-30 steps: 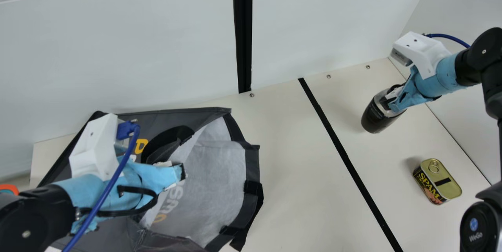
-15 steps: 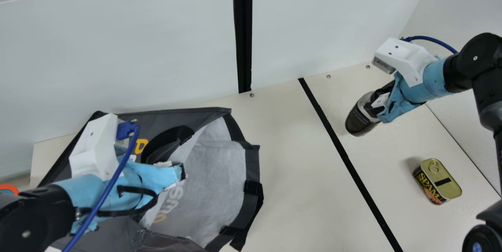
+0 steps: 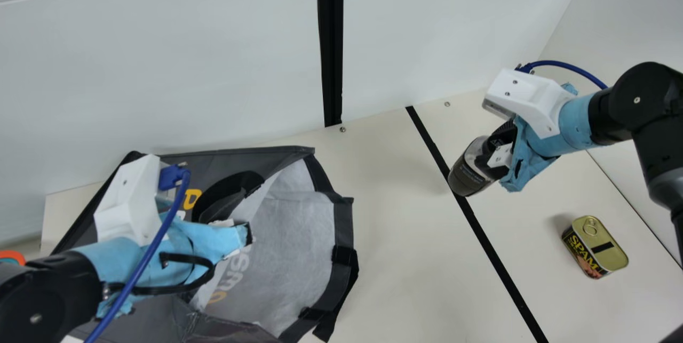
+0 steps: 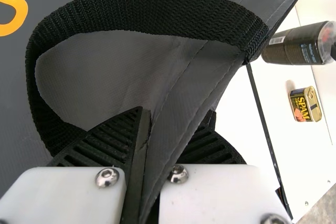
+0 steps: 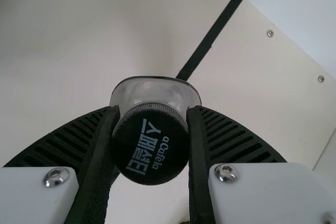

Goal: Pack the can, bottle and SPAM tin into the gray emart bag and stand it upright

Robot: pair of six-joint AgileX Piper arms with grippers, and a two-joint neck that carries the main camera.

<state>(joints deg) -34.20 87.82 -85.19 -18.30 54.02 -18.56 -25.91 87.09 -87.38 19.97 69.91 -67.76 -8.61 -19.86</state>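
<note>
Right fingers (image 3: 493, 149) clasping bottle (image 3: 468, 176), left fingers (image 3: 245, 232) pinching gray bag (image 3: 291, 236)

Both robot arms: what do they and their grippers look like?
Black, jointed arms partly wrapped in light blue, each with white wrist housing and blue cable. The left gripper and right gripper have black ribbed fingers on white mounts with screws.

left arm (image 3: 58, 289): low, reaching in from main view's lower left
left gripper (image 3: 246, 232): fingers (image 4: 113, 137) nearly together
right arm (image 3: 632, 103): bent, slanting down leftward
right gripper (image 3: 493, 152): fingers (image 5: 73, 142) parted, pointing mostly down
</note>
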